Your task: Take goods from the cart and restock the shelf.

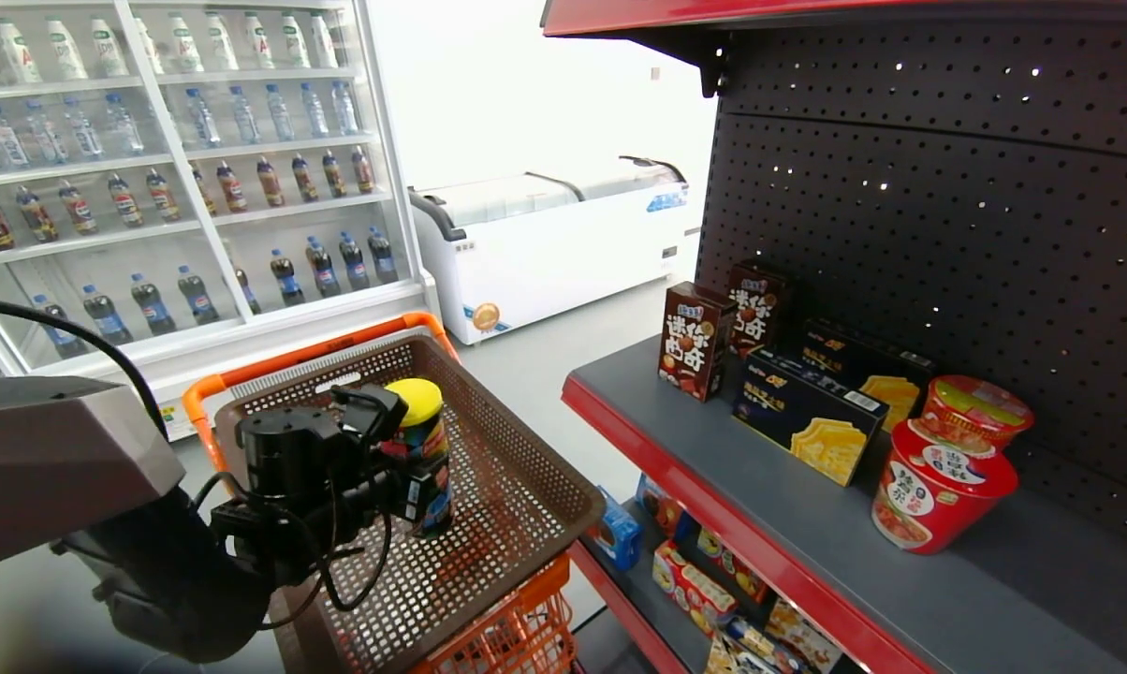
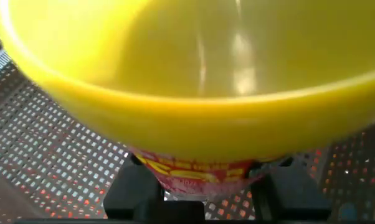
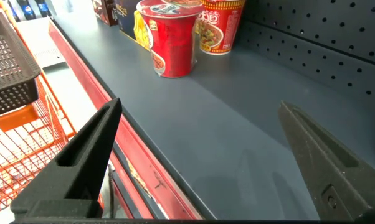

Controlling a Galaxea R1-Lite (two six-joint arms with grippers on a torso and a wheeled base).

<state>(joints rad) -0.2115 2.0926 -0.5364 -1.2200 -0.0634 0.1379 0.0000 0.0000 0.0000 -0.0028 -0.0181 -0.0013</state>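
I see left end effector (image 1: 412, 477) clamped on yellow-lidded jar (image 1: 416, 401), upright inside cart basket (image 1: 526, 487) | my right end effector (image 3: 200, 109) spread wide over grey shelf (image 3: 237, 143)

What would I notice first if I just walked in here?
Probably the jar with the bright yellow lid, gripped by the left gripper in the brown basket on the orange cart. Next, the two red noodle cups standing on the grey shelf on the right, beside dark snack boxes.
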